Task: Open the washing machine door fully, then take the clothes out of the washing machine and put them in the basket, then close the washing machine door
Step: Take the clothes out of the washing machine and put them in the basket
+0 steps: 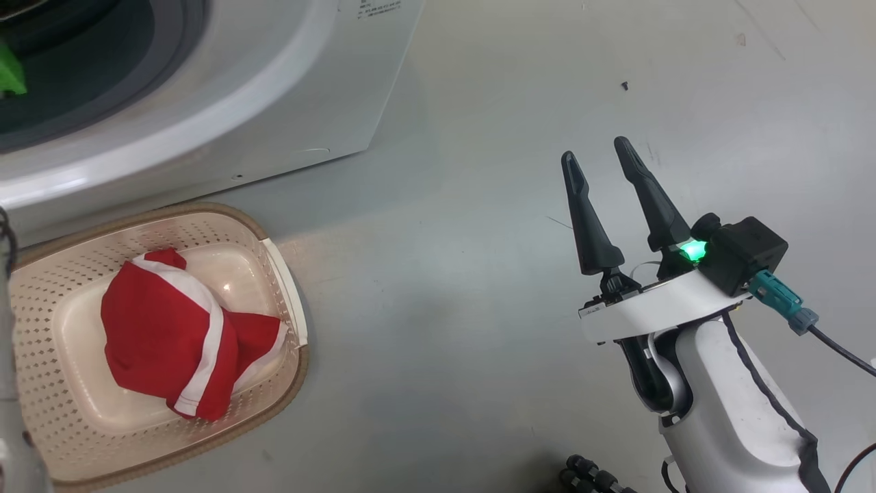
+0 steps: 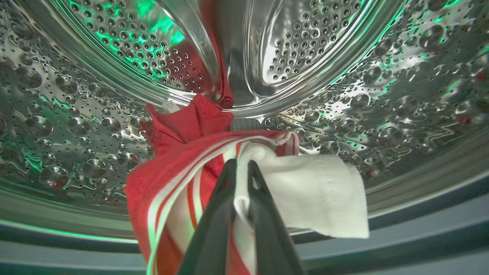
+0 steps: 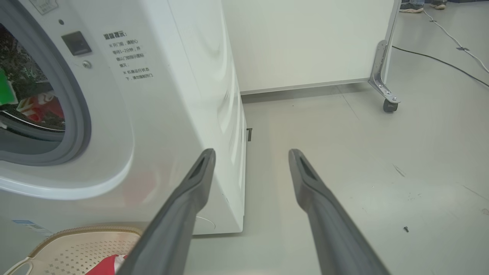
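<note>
Inside the white front-loading washing machine [image 1: 274, 89], the left gripper [image 2: 240, 168] pinches a red, white-striped garment [image 2: 179, 179] that stretches lengthwise from the steel drum [image 2: 76, 126] back toward the fingers. A second red garment [image 1: 164, 329] lies in the cream perforated basket [image 1: 41, 301]. The right gripper [image 1: 595, 150] hovers with its fingers spread over the grey floor [image 1: 445, 308].

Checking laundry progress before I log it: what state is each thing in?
Left hand, shut on the red-and-white garment inside the drum.
Right hand, open, empty.
Basket, holding one red garment.
Washing machine, opening uncovered.
</note>
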You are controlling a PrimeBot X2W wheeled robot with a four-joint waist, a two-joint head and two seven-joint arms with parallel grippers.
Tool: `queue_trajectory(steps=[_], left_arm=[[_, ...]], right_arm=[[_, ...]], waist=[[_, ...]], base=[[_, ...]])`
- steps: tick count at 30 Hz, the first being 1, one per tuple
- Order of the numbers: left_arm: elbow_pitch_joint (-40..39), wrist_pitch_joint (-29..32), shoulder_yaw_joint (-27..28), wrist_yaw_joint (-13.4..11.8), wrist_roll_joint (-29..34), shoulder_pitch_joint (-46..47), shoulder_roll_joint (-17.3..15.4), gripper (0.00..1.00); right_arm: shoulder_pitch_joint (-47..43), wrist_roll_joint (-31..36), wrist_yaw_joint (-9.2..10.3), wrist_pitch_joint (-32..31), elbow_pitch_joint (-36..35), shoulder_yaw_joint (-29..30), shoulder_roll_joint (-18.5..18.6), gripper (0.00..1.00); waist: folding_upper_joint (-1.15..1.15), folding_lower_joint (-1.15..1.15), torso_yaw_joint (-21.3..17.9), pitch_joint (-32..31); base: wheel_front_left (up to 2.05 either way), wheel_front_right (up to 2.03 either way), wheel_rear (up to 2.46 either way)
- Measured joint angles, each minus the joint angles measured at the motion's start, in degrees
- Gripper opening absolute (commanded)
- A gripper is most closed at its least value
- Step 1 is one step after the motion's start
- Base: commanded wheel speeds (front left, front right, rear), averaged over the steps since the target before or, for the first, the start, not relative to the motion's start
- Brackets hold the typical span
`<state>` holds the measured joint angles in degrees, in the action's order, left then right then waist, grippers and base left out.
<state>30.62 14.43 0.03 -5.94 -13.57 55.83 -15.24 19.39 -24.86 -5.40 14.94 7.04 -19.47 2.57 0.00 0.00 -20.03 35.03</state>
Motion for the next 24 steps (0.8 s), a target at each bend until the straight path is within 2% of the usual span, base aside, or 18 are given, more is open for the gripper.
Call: queue_trajectory(steps=[4,24], left_arm=[[-1.1,-4.5,0.3,-0.1,-1.2,-2.9,2.3,0.0],[-6.4,-24.0,-1.6,-0.3,-0.5,-17.8,9.2,0.0]], right_arm=[[0.0,0.8,0.0,0.0,0.4,0.4,0.0,1.0],[-4.1,6.6,-0.07,0.0,3.0,3.5,0.1,1.0]], waist=[[0.0,0.0,0.8,-1.2],[0.0,0.0,6.0,-9.3]], base=[[0.0,0.0,0.0],[0.0,0.0,0.0]])
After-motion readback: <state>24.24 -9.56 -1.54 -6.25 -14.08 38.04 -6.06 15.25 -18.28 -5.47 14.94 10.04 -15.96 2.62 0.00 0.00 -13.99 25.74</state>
